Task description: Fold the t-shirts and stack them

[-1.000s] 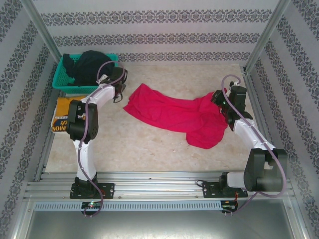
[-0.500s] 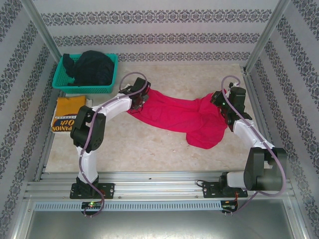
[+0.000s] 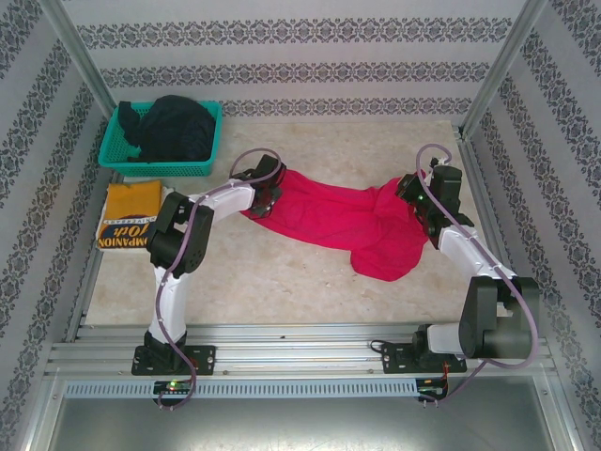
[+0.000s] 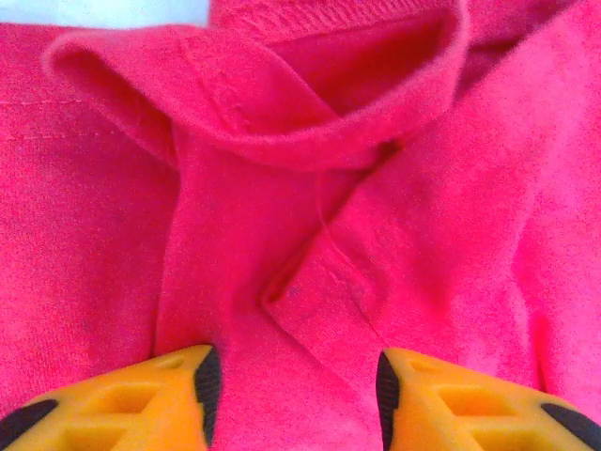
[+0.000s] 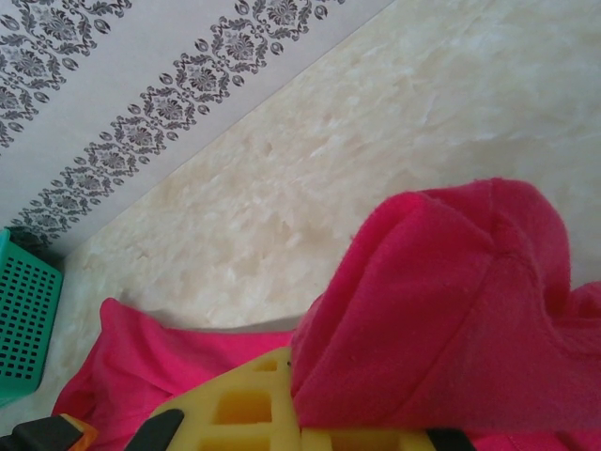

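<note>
A bright red t-shirt (image 3: 338, 221) lies crumpled across the middle of the table. My left gripper (image 3: 270, 194) is down on its left end. In the left wrist view its orange fingers (image 4: 178, 395) stand apart, open, with flat red cloth (image 4: 282, 235) between them and a folded hem just ahead. My right gripper (image 3: 414, 199) is shut on the shirt's right end; red cloth (image 5: 441, 319) bunches over its yellow finger (image 5: 244, 404). A mustard-yellow t-shirt (image 3: 131, 202) with black lettering lies folded at the left edge. Dark t-shirts (image 3: 174, 127) are heaped in the basket.
The teal mesh basket (image 3: 108, 155) stands at the back left, and its corner (image 5: 23, 310) also shows in the right wrist view. Patterned walls and metal posts (image 3: 80, 56) close in the table. Bare tabletop (image 3: 282, 282) lies in front of the red shirt.
My left arm has swung from beside the basket over to the red shirt's left end and settled onto the cloth. The right arm and its grip have not moved.
</note>
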Tool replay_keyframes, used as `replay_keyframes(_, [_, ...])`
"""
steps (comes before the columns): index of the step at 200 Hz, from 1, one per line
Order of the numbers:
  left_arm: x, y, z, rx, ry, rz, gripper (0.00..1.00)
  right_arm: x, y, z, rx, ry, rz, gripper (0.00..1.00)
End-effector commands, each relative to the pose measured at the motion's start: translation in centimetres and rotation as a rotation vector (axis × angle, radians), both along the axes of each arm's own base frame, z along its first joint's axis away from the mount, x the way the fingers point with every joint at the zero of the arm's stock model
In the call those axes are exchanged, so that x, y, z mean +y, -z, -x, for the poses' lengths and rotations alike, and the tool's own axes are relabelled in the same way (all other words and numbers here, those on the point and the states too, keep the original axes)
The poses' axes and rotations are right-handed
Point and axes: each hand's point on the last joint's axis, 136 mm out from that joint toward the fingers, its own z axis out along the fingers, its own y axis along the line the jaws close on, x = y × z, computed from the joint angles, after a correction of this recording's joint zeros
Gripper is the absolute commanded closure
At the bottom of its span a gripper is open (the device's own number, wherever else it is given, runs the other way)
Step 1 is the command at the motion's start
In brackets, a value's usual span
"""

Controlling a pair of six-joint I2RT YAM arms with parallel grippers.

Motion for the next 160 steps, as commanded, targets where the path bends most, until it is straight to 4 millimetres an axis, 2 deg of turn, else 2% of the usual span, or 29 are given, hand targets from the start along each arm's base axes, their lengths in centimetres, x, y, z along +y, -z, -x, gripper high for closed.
replay_keyframes(1, [0.5, -0.8, -1.3, -0.022, -0.023, 0.016, 0.59, -0.1, -0.5, 0.0, -0.026, 0.002, -0.006, 1.0])
replay_keyframes(16, [0.4, -1.7, -1.4, -0.032, -0.013, 0.014, 0.6, -0.1, -0.4, 0.1, -0.025, 0.003, -0.006, 1.0])
replay_keyframes(59, [0.3, -5.0, -1.4, -0.094, 0.01, -0.03, 0.53, -0.1, -0.7, 0.2, -0.03, 0.006, -0.001, 1.0])
replay_keyframes(124, [-0.4, -3.0, -2.9, -0.054, 0.016, -0.012, 0.59, -0.2, -0.8, 0.3, -0.034, 0.007, 0.0, 1.0])
replay_keyframes(160, [0.1, -1.5, -2.7, -0.024, -0.003, -0.014, 0.59, -0.2, -0.9, 0.4, -0.034, 0.009, 0.003, 1.0])
